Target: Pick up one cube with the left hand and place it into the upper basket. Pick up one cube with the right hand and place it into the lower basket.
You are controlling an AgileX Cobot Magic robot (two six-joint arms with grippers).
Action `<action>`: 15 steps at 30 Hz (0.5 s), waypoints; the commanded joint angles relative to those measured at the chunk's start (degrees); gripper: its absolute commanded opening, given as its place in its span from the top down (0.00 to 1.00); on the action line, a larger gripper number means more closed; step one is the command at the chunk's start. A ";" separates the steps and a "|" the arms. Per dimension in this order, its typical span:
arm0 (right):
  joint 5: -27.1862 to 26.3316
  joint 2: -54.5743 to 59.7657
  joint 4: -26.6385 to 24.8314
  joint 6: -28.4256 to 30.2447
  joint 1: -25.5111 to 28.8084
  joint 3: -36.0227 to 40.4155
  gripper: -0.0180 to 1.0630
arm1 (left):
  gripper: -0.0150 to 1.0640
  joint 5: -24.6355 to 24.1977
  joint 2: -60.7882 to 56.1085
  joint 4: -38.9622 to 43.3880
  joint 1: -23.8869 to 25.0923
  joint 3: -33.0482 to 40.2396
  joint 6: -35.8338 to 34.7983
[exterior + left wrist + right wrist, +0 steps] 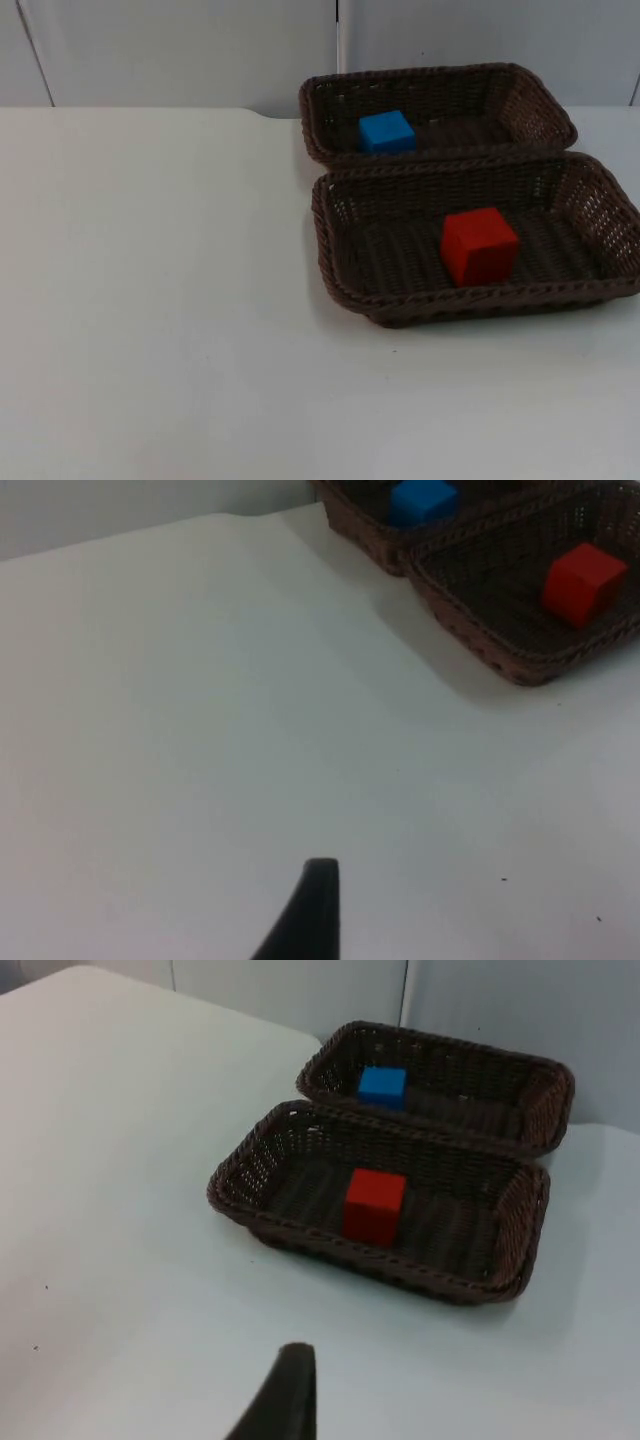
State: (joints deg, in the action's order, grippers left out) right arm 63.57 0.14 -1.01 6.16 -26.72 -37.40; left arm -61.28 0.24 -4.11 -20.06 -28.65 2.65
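A blue cube lies in the upper brown wicker basket, near its left end. A red cube sits in the middle of the lower basket, which touches the upper one. From the left wrist, the left gripper hangs over bare table far from the red cube and blue cube. The right gripper waits over the table, short of the lower basket, with the red cube and blue cube beyond it. Neither gripper holds anything.
The white table stretches wide to the left of and in front of the baskets. A grey partition wall closes off the far edge right behind the upper basket.
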 commanded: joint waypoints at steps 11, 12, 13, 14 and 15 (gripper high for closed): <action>-0.79 -0.14 -0.71 0.30 0.16 2.91 0.16 | 0.19 -0.22 -0.24 0.63 0.10 0.34 -0.49; -0.79 -0.14 -0.71 0.30 0.16 2.91 0.16 | 0.19 -0.22 -0.24 0.63 0.10 0.34 -0.49; -1.31 -0.14 -0.71 0.30 0.16 4.38 0.16 | 0.19 -0.22 -0.24 0.63 0.10 0.34 -0.49; -1.99 -0.14 -0.71 0.30 0.16 6.00 0.16 | 0.19 -0.22 -0.24 0.63 0.10 0.34 -0.49; -2.54 -0.14 -1.12 0.30 0.16 7.26 0.16 | 0.19 -0.22 -0.24 0.63 0.10 0.34 -0.49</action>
State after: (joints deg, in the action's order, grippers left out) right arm 62.82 0.14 -1.52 6.28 -26.72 -32.78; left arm -61.28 0.24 -3.80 -20.06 -28.65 2.54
